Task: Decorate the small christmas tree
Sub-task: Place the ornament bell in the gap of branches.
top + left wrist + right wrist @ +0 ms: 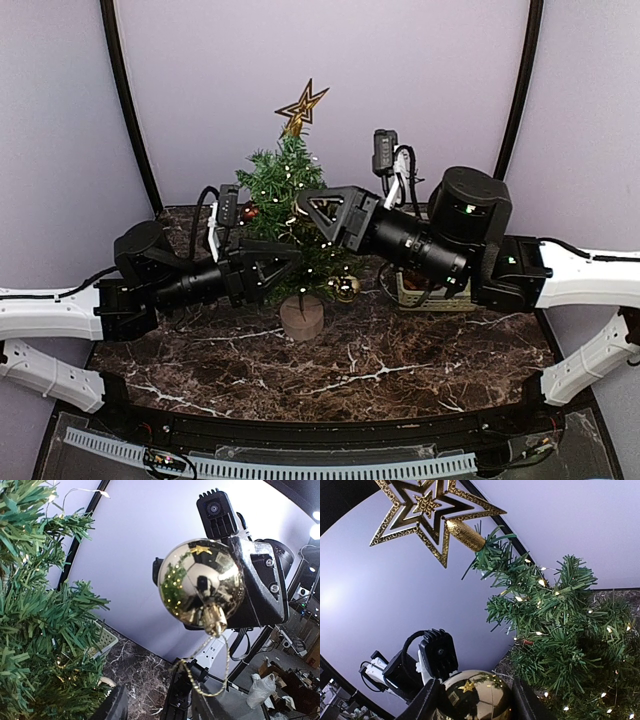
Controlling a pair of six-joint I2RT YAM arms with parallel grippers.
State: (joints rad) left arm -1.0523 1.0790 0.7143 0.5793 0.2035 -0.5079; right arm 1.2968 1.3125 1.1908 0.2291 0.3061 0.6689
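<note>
- The counter [400, 360] carries everything. The christmas tree [272, 185] stands upright on its round stump [302, 317] at the back middle, between my two arms, so I can work it from either side.
- A pale slatted basket [440, 300] sits on the counter to the right of the tree, mostly hidden behind my right arm. I take it for the ornament supply, but I cannot tell what is in it.
- My right end effector [476, 706] is clamped across the body of a gold ball [200, 582], raised beside the upper branches. The grip is on the sphere, which leaves the cap and cord free; I judge that is deliberate, so the hanger can be worked.
- My left end effector [145, 702] faces the ball from the other side. Its fingers stand apart with nothing between them that I can make out.
- The cord loop [226, 672] dangles from the cap, just above one left finger. Whether they touch, I cannot tell. My guess is I am lined up to catch it and spread it over a branch.
- Already on the tree are a gold star [302, 105] on the tip, a second gold bauble [346, 288] low on the right, a small red ornament [250, 212] on the left and tiny lit lights [541, 582].
</note>
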